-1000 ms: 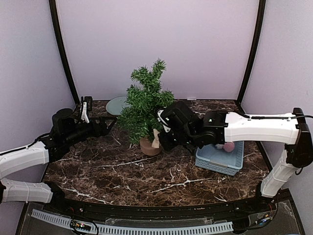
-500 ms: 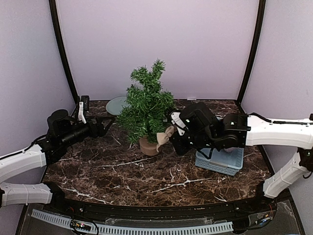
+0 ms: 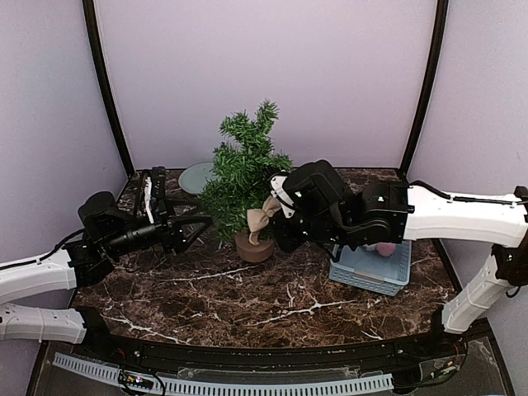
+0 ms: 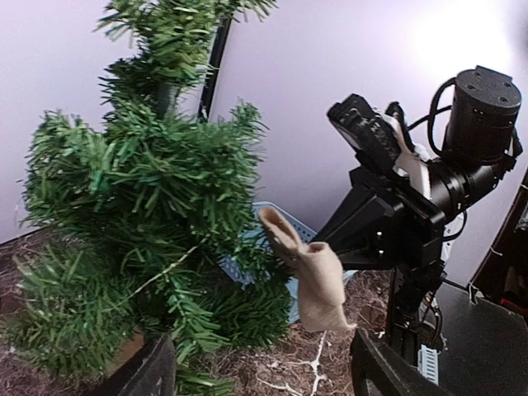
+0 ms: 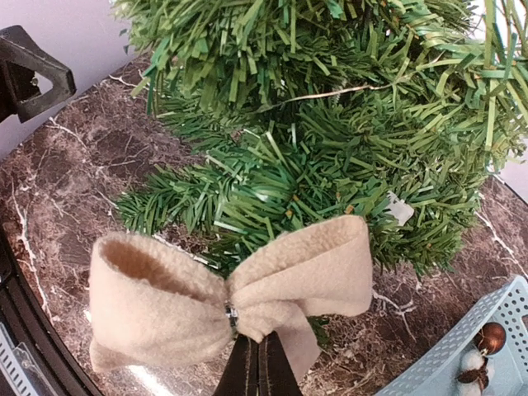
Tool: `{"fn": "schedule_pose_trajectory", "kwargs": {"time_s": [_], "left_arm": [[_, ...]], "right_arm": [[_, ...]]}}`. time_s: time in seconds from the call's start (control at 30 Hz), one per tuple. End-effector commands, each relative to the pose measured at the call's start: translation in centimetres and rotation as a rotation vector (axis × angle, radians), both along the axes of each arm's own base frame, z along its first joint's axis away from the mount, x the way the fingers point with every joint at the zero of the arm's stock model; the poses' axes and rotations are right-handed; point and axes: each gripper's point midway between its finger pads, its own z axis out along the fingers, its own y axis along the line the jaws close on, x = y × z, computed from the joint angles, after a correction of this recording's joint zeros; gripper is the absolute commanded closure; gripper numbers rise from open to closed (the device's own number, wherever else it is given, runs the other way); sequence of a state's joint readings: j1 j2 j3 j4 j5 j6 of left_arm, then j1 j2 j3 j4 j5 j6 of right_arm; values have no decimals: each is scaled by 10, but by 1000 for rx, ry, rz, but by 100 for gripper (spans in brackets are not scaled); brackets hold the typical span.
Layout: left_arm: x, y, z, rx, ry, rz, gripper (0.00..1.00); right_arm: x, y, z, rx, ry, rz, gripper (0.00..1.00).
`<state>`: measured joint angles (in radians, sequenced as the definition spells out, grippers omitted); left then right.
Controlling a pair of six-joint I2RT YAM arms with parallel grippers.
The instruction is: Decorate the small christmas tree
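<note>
The small christmas tree (image 3: 247,177), an artificial fir with dark green bristly needle branches, stands upright on its round tan wooden stump base (image 3: 252,246) near the rear centre of the dark brown marble-pattern counter (image 3: 247,293). The right hand (image 3: 274,216) reaches in from the right at mid-height of the tree. Its jaws are clamped together on the knot of a beige fleece bow (image 3: 262,219). In the right wrist view the bow (image 5: 227,293) is spread with one loop to each side and sits just in front of the lower branches; contact with the needles cannot be confirmed. The left hand (image 3: 183,216) is positioned to the left of the tree and points toward it. Its fingers (image 4: 153,371) stand wide apart with nothing between them, clear of the branches. A light blue slotted plastic basket (image 3: 371,272) rests on the counter to the right of the tree, under the right arm, and contains a pink ball (image 3: 385,247). A round grey-blue plate (image 3: 195,176) lies on the counter behind the tree to its left.
</note>
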<state>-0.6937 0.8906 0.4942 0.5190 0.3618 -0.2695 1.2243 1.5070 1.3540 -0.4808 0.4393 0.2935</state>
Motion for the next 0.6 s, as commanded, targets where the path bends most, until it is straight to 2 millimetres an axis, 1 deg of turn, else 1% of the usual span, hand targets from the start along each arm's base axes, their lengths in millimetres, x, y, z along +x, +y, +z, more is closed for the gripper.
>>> {"fn": "schedule_pose_trajectory", "kwargs": {"time_s": [0.0, 0.03, 0.13, 0.17, 0.2, 0.3, 0.43, 0.53, 0.57], "left_arm": [[-14, -19, 6, -2, -73, -100, 26], [-17, -24, 8, -8, -82, -123, 26], [-17, -39, 7, -10, -76, -156, 25], [-20, -44, 7, -13, -73, -175, 25], [-17, -49, 8, -18, -73, -179, 25], [-20, -61, 9, -36, -65, -210, 25], [-12, -68, 9, -52, -57, -187, 32], [-12, -70, 14, -73, -66, -189, 37], [-12, -71, 14, -74, -63, -191, 38]], "right_arm": [[5, 1, 16, 6, -45, -59, 100], [6, 1, 18, 9, -49, -73, 100], [9, 2, 22, 20, -60, -105, 100], [10, 2, 22, 24, -60, -108, 100], [10, 3, 22, 24, -63, -110, 100], [12, 2, 22, 16, -73, -116, 100], [12, 8, 27, 29, -85, -96, 100], [11, 13, 28, 39, -78, -84, 100], [10, 15, 28, 47, -76, -81, 100]]}}
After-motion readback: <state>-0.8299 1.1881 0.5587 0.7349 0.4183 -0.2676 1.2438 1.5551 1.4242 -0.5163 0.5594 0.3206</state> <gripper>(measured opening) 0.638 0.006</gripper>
